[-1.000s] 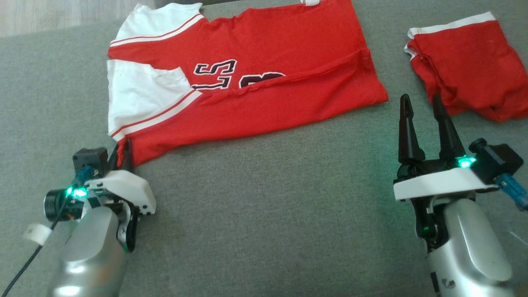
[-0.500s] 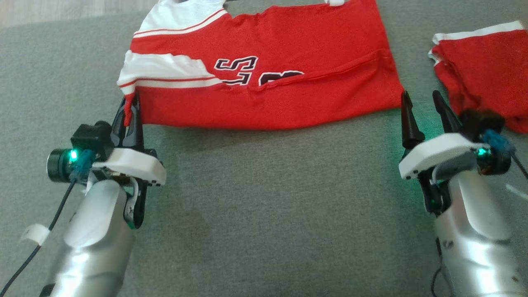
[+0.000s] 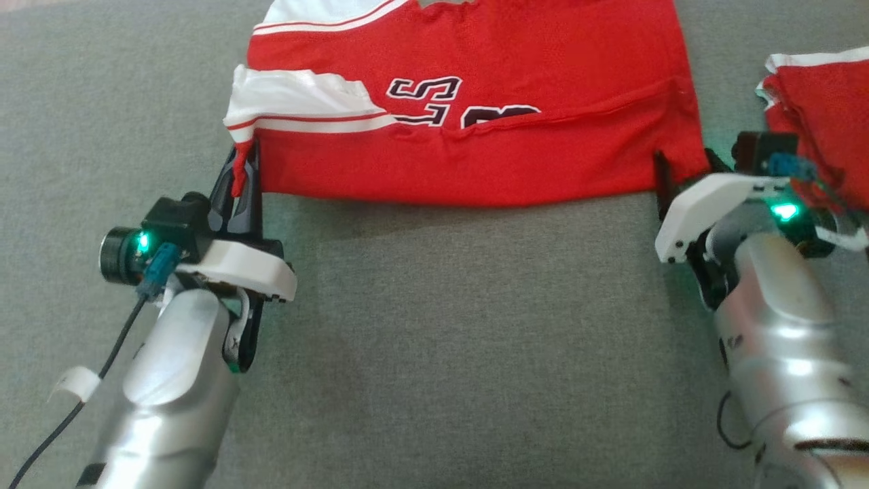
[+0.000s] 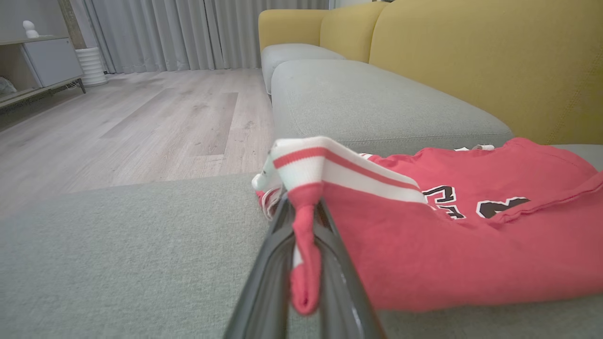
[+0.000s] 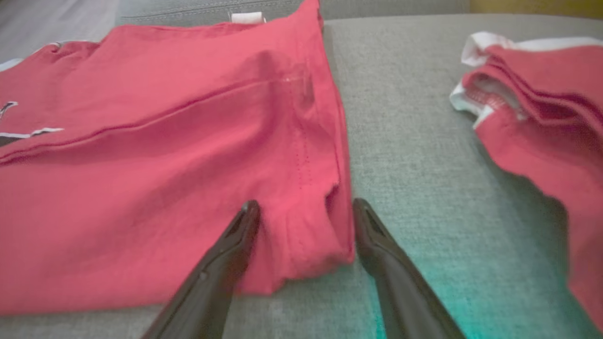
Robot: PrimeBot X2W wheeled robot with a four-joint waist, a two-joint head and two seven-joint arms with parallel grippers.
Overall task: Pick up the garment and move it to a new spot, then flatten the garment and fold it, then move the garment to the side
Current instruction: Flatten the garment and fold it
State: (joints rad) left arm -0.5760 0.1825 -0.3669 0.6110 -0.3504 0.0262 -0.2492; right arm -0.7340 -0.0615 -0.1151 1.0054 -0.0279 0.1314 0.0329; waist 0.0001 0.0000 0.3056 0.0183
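Observation:
The garment (image 3: 489, 156) is a red jersey with white sleeves and black numbers, spread on the grey sofa cushion (image 3: 461, 339). My left gripper (image 3: 242, 166) is shut on its near-left corner and holds a pinch of red and white cloth just off the cushion; the left wrist view shows the fingers (image 4: 271, 254) closed on that red fold of the garment (image 4: 447, 245). My right gripper (image 3: 684, 166) stands open at the near-right corner. In the right wrist view the right gripper (image 5: 305, 207) has that corner of the garment (image 5: 141, 188) between its spread fingers.
A second red and white garment (image 3: 825, 115) lies bunched just right of my right gripper, also seen as a folded pile (image 5: 541, 117). A yellow backrest (image 4: 471, 61) rises behind the cushion. Wooden floor (image 4: 141, 122) lies beyond the cushion's left edge.
My left gripper has carried the near-left corner up and away from me, narrowing the garment's near part. My right gripper moved down until its fingers straddle the near-right corner. The head view shifted too.

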